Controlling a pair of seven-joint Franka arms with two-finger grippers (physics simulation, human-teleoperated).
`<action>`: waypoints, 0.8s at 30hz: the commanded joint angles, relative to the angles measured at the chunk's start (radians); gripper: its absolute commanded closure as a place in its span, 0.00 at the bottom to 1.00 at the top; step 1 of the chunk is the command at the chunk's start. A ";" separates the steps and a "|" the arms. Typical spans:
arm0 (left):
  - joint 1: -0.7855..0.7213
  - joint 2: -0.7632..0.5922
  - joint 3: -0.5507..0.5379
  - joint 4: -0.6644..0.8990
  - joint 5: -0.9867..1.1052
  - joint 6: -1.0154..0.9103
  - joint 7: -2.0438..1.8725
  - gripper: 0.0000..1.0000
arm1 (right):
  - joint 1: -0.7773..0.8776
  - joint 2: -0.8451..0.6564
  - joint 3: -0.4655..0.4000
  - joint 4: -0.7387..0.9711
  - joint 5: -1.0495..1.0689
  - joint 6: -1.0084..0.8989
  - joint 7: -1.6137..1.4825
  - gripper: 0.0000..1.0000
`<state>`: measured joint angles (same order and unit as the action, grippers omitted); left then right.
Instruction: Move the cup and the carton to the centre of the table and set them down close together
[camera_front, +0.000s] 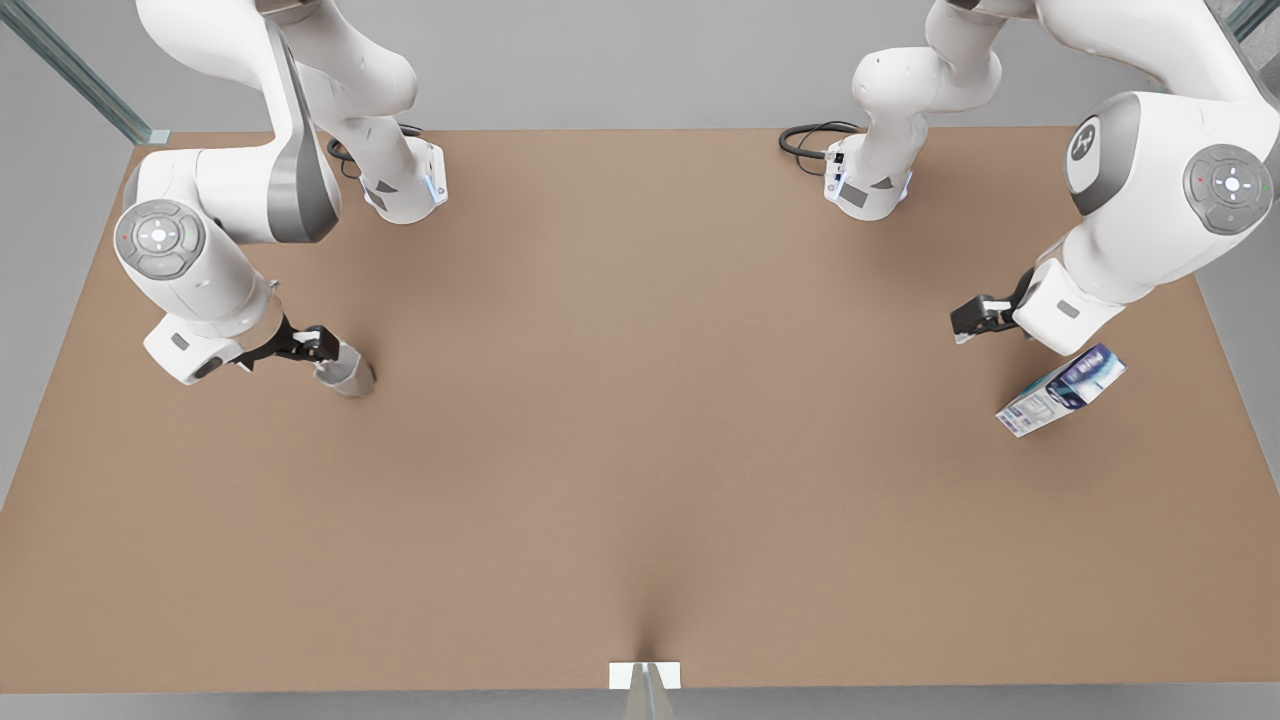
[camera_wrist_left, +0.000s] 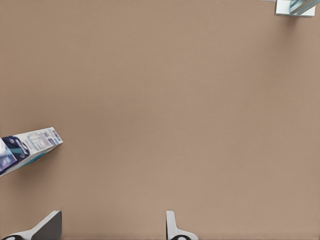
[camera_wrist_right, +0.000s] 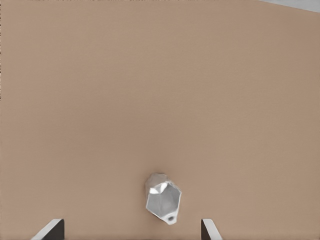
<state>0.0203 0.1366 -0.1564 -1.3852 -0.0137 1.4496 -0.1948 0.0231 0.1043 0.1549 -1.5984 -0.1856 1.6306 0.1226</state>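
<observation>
Standing at the far edge of a matte light-brown table (camera_front: 640, 450), two white Franka arms reach toward opposite ends of it. On the front view's left, the right gripper (camera_front: 318, 350) hangs just beside the cup (camera_front: 348, 374) — a small silvery-grey faceted cup sitting on the table; whether the fingertips touch it cannot be told from this view. From the right wrist view the cup (camera_wrist_right: 162, 204) lies between the two spread fingers (camera_wrist_right: 50, 230), clear of both, its pale inside and small side tab showing (so the gripper is wide apart and has hold of nothing). On the front view's right, the left gripper (camera_front: 975, 320) hovers near the carton (camera_front: 1062, 390), a white, dark-blue and teal box standing upright near the table's edge. In the left wrist view its fingers (camera_wrist_left: 175, 227) stand parted and empty — the carton (camera_wrist_left: 27, 147) sits off to one side, outside them.
</observation>
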 joint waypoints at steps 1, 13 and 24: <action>0.001 0.000 0.000 0.000 0.000 0.000 0.000 0.00 | 0.000 0.000 0.000 0.000 0.000 0.002 0.000 0.00; 0.351 0.250 0.000 0.008 0.060 0.229 1.034 0.00 | -0.428 0.192 0.147 -0.299 0.000 0.322 0.039 0.00; 0.345 0.248 0.000 0.006 0.060 0.222 1.028 0.00 | -0.850 0.058 0.515 -0.652 -0.012 0.515 -0.113 0.00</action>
<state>0.3651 0.3851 -0.1564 -1.3791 0.0457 1.6720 0.8330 -0.8479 0.1630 0.6827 -2.2621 -0.1980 2.1473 0.0093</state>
